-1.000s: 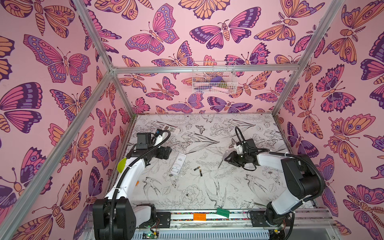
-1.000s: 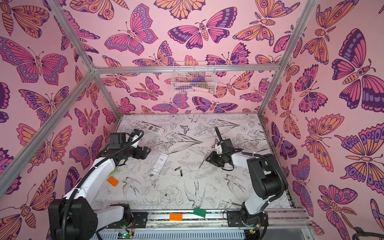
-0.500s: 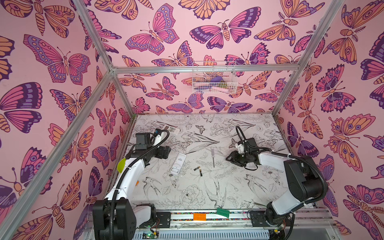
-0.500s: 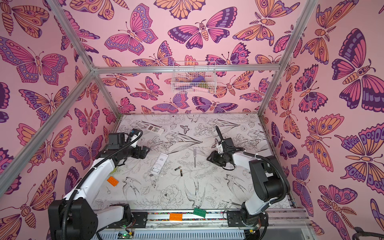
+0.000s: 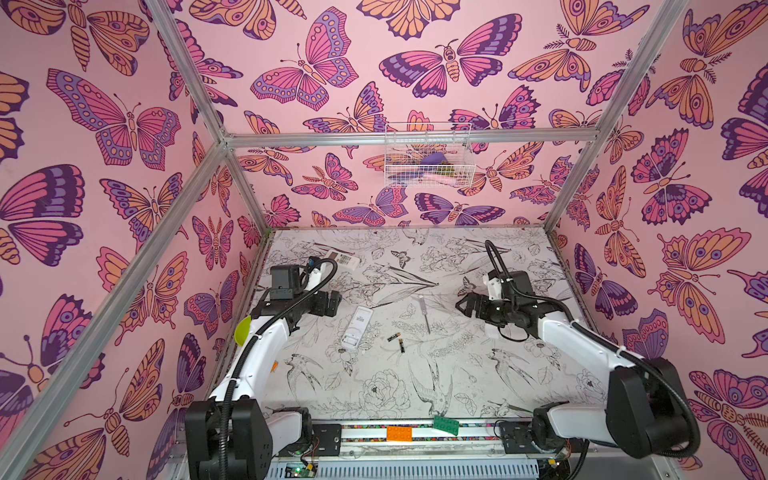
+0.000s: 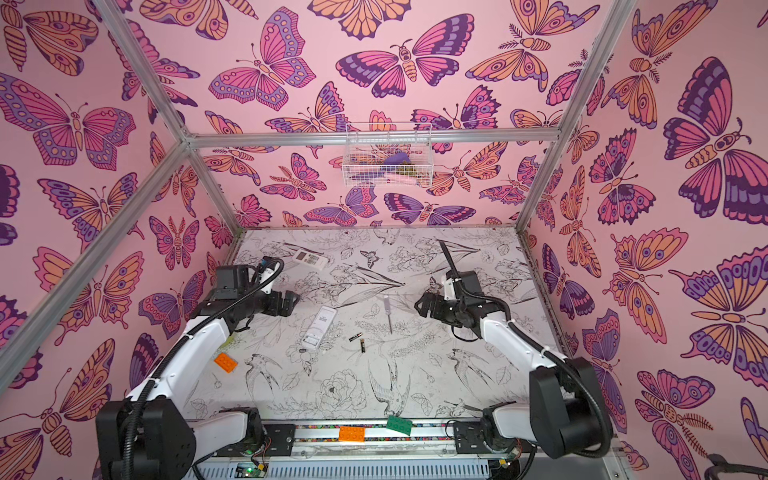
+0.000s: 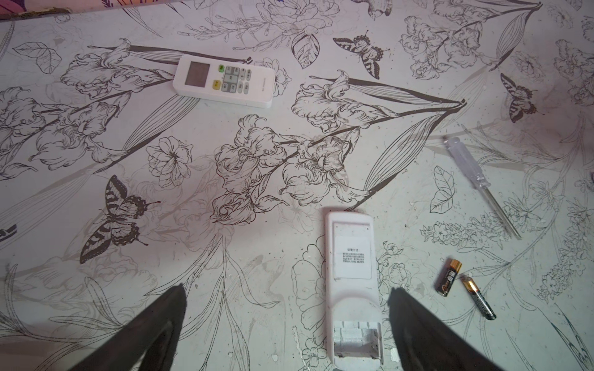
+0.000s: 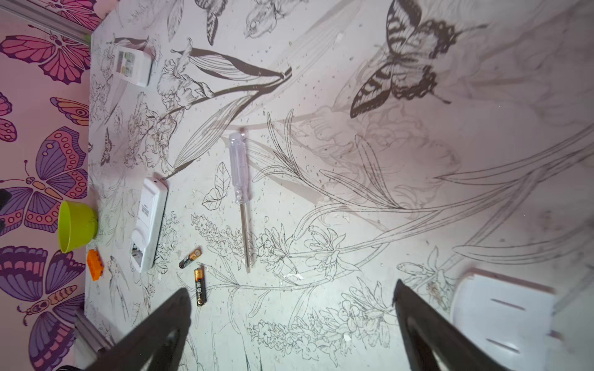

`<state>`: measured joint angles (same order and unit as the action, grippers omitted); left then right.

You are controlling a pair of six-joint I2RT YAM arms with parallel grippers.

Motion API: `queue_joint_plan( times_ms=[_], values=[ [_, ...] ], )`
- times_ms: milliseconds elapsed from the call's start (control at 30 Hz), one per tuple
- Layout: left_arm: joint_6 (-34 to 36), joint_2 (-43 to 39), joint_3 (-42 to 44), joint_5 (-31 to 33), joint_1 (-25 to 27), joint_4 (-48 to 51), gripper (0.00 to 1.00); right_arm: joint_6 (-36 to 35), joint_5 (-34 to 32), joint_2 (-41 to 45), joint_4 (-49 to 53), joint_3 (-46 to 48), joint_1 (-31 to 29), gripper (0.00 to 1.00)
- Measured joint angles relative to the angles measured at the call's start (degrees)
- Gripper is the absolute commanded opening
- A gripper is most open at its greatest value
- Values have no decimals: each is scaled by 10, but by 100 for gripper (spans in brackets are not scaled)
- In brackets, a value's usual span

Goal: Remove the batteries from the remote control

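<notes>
The right jaws have let go of the screwdriver (image 5: 424,309), now lying near the remote (image 5: 357,328); right and left jaws both open, empty. Two batteries (image 5: 394,337) lie out beside it; second remote (image 5: 343,259) probably next.

The bench (image 5: 457,374) carried a face-down remote (image 5: 356,327); two batteries (image 7: 449,277) just beside it; a screwdriver (image 5: 424,313); a second remote (image 5: 344,258) farther back.

At centre the remote (image 5: 357,326), batteries (image 5: 394,337) just right of it, screwdriver (image 5: 424,309) further right, second remote (image 5: 344,259) behind.
</notes>
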<state>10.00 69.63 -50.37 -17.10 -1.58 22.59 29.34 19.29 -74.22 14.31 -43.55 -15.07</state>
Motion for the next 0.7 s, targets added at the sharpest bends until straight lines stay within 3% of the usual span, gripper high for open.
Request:
queue_joint_plan(
  times_ms=[233, 467, 700],
  values=[
    [-2, 7, -51, 62, 14, 1, 100, -35, -42, 116, 77, 0, 0, 99],
    [-2, 62, -119, 173, 71, 0, 100, -74, -126, 272, 138, -1, 0, 99],
    [-72, 147, -200, 254, 107, 16, 100, -120, -215, 398, 181, 12, 0, 99]
  ],
)
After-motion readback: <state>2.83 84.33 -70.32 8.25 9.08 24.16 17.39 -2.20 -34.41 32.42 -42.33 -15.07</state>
